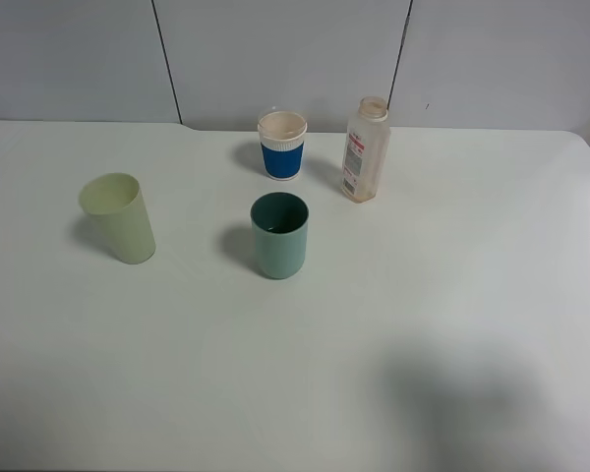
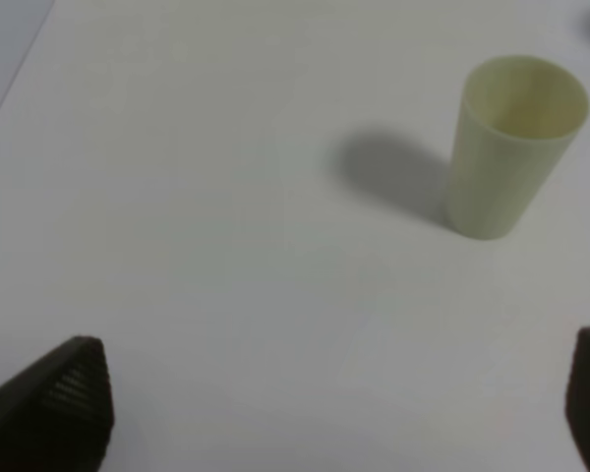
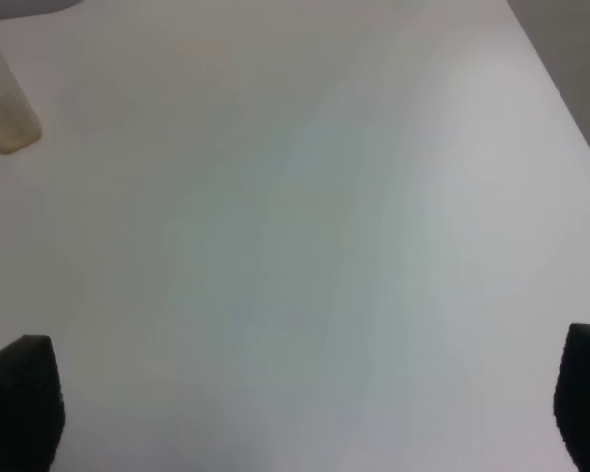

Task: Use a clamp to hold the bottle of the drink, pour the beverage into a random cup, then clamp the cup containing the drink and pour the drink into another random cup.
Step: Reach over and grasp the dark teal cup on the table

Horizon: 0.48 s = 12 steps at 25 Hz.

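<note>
Hanging above bare table (image 1: 492, 295), the left gripper (image 2: 324, 413) has its dark ribbed fingertips (image 2: 64, 398) spread wide with nothing between them. The right gripper (image 3: 300, 403) is spread just as wide and is also empty. From the high camera neither arm shows, only a soft shadow on the near right of the table. Ahead of the left gripper and well apart from it stands the pale yellow-green cup (image 2: 516, 147), upright on the left side, where that arm could reach it. The bottle (image 1: 366, 149) stands upright at the back right. Its base appears at the edge of the right wrist view, so it looks placed for the right arm to clamp. Its capless neck would let it pour without any opening step. The teal-green cup (image 1: 279, 234) sits near the middle, between the two arms' sides, which suits it as the go-between vessel. The blue-sleeved paper cup (image 1: 281, 145) stands behind it, just left of the bottle. Nothing touches anything else, and the gaps likely leave room for jaws to close around each body. The count is two grippers, three cups and one bottle. Where the beverage lies cannot be told: the bottle shows only a faint tan tint, and the teal-green cup's dark inside is unclear.
</note>
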Motion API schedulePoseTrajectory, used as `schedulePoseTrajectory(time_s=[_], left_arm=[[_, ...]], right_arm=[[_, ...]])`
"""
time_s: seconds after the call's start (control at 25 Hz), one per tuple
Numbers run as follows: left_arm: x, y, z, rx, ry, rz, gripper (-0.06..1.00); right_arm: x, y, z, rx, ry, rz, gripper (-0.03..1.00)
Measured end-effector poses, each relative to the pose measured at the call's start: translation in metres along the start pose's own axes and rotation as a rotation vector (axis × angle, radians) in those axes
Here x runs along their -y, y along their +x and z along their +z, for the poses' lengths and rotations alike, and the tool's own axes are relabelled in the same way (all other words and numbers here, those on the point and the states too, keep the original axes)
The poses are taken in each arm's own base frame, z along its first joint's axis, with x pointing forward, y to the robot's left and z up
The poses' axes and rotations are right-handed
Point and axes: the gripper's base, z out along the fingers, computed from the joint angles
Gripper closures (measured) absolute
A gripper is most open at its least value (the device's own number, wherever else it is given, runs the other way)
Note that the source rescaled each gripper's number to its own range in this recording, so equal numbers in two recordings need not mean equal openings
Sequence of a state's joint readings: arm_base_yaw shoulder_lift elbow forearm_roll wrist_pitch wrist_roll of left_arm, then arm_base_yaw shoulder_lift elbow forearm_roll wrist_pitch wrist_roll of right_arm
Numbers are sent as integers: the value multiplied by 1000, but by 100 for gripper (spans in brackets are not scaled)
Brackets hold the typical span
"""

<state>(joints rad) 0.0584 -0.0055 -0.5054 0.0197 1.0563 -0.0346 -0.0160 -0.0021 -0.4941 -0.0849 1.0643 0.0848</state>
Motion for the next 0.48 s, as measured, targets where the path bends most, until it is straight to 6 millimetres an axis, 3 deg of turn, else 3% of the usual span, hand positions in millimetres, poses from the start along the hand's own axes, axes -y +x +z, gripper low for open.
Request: schedulePoseTrajectory(time_s=[0.48], left_arm=[[0, 0, 0, 0, 0, 0, 18]], right_arm=[[-1, 0, 0, 0, -4, 4, -3]])
